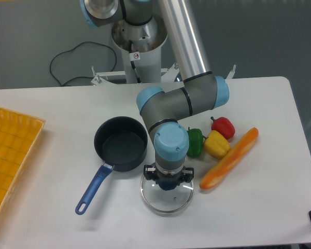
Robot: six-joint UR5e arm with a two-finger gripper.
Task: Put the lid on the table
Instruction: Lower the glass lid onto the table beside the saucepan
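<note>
Tabletop first: one large white rectangular table [52, 109] with rounded corners spreads out under me on every side. Far off to one side of my hand, at the table's edge, lies one yellow-orange tray [10, 155]. Just beside my hand sits one dark blue saucepan [121, 143], open and lidless, its blue handle angling toward the near edge. On the other side of my hand is a small cluster: one long orange loaf-like piece [229, 158], then one green pepper [195, 142], one yellow pepper [216, 144] and one red pepper [223, 126], all toy-like.

Directly under my gripper [167, 182] lies the one round clear glass lid [166, 196] with its thin metal rim, low over or on the white surface just clear of the saucepan. The knob shows between my fingers, but I cannot tell whether they are closed on it or have let go.

I judge the glass to be stiff, fairly heavy for its size, slick and breakable, so the ball knob at the centre is the only sensible grip, and it wants setting down flat and gently.
</note>
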